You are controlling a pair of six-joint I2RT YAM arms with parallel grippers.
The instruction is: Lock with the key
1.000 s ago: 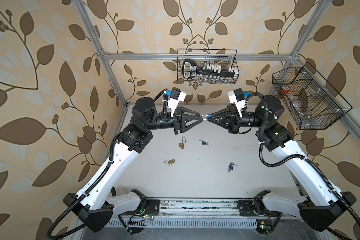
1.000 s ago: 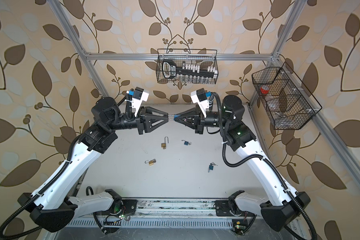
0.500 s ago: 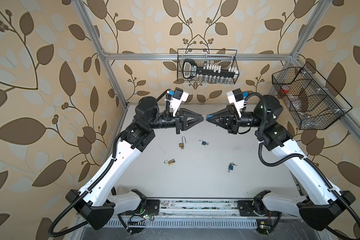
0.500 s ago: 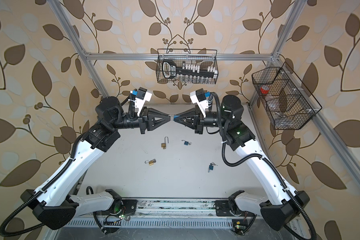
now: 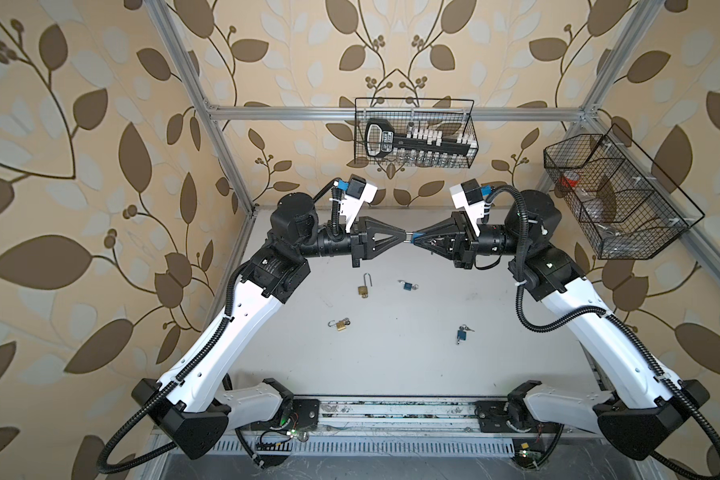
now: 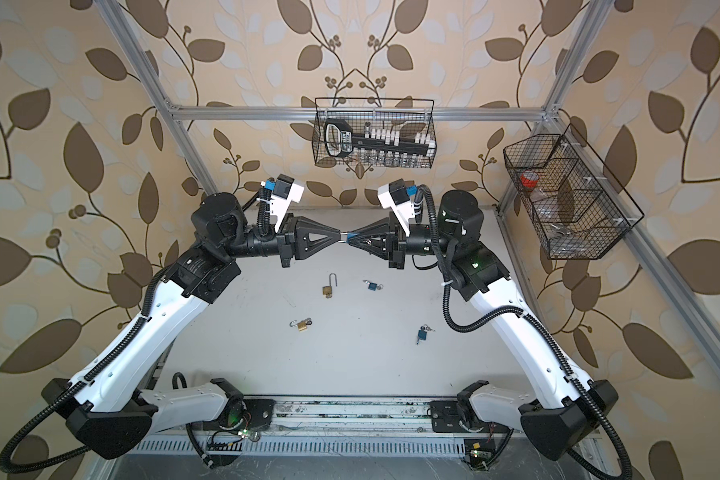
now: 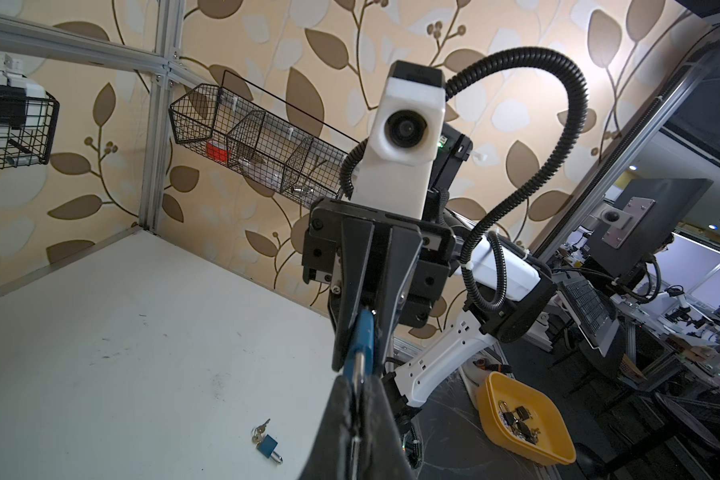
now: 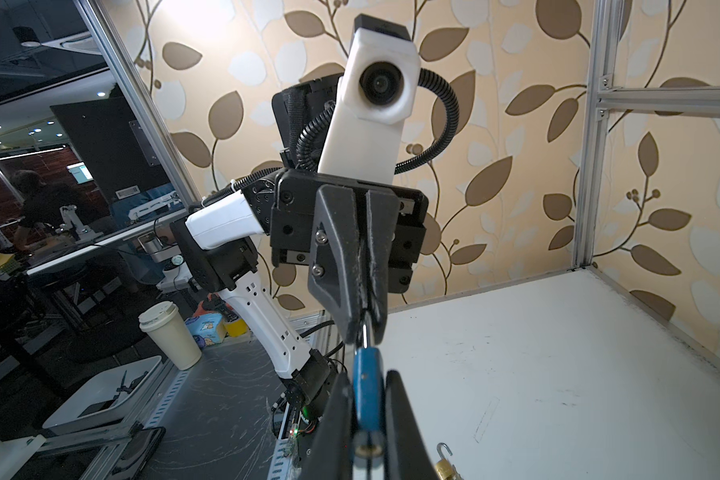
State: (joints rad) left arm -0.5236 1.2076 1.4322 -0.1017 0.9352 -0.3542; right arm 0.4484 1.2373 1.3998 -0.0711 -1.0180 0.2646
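Above the table (image 5: 391,365) the 2 arms (image 5: 233,332) rise from their bases and level out, wrists horizontal, tip to tip, likely so the lock can be worked from both ends in mid-air. The right gripper (image 5: 417,241) clamps the blue padlock (image 8: 366,390) by its body. The left gripper (image 5: 404,237), fingers pressed together, pinches its shackle (image 8: 364,332), probably to push it home. Whether a key sits in it I cannot tell.
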